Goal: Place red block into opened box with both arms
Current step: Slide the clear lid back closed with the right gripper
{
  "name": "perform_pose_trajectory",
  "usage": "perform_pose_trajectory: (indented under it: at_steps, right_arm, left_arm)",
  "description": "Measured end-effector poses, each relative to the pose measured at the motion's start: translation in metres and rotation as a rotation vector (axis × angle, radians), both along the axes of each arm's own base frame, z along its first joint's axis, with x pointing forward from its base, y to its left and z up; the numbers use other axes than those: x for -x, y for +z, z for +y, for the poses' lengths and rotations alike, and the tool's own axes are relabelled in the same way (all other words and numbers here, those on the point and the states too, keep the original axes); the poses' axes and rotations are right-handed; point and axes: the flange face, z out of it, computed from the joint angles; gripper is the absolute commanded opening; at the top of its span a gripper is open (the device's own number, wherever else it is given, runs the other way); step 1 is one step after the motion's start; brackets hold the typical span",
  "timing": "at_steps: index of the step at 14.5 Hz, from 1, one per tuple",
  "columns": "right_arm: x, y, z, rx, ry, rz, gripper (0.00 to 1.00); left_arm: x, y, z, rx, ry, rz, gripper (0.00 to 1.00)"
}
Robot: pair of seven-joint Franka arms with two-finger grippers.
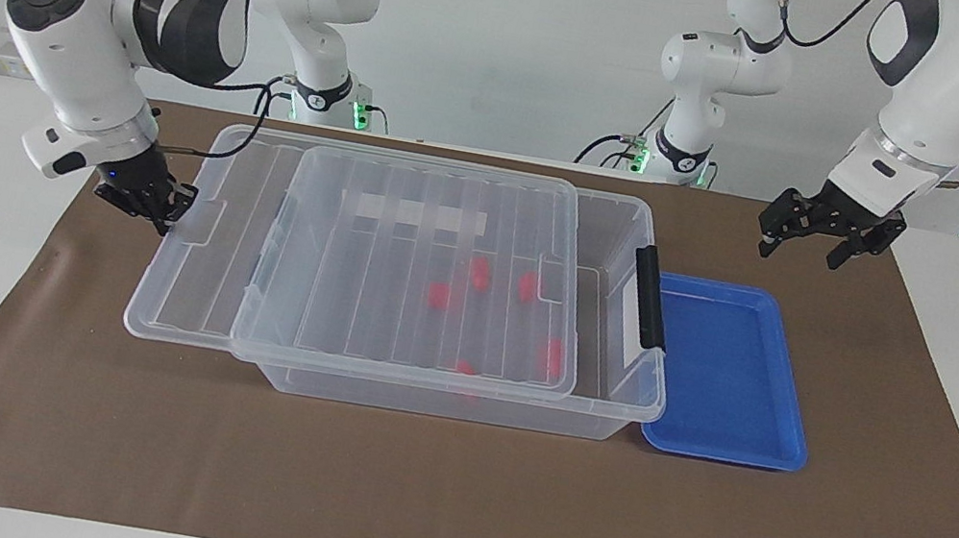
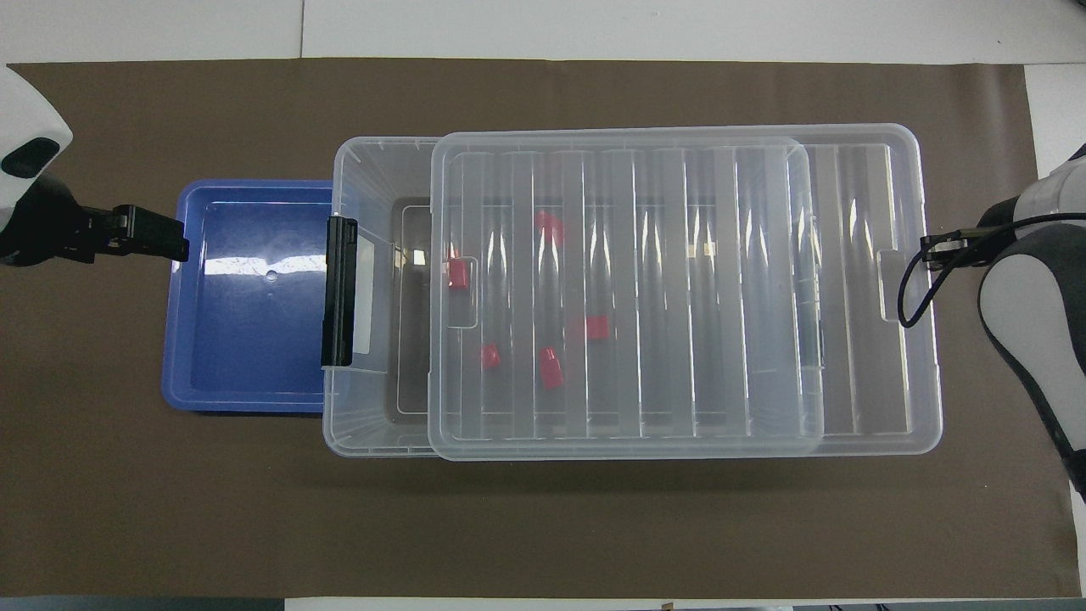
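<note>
Brown matting covers the counter (image 1: pixel 422 493), where the box (image 1: pixel 458 397) holds five red blocks (image 2: pixel 551 367) under its ribbed lid (image 1: pixel 402 266). Right gripper (image 1: pixel 145 203), fingers shut, seemingly touches the lid's end tab. Left gripper (image 1: pixel 816 238) hangs wide open above the blue tray (image 1: pixel 723 446).

Right hand (image 1: pixel 158 208) shut at lid (image 1: pixel 402 266) edge, box (image 1: pixel 604 397) part-covered.

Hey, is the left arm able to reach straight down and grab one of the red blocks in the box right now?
Probably not. The clear lid covers nearly all the box, and every red block lies under it. The left gripper hangs open by the blue tray.
</note>
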Motion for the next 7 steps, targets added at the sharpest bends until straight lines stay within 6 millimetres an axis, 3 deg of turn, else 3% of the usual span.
perform_pose_trajectory:
  at_steps: [4,7]
  right_arm:
    - [-0.002,0.0,0.041,-0.001,-0.047,0.002,0.0]
    - [-0.002,0.0,0.056,-0.002,-0.056,0.003,0.0]
  left_arm:
    - [0.0,0.0,0.0,0.0,-0.002,0.002,1.0]
    - [0.001,-0.001,0.001,-0.002,-0.01,0.013,1.0]
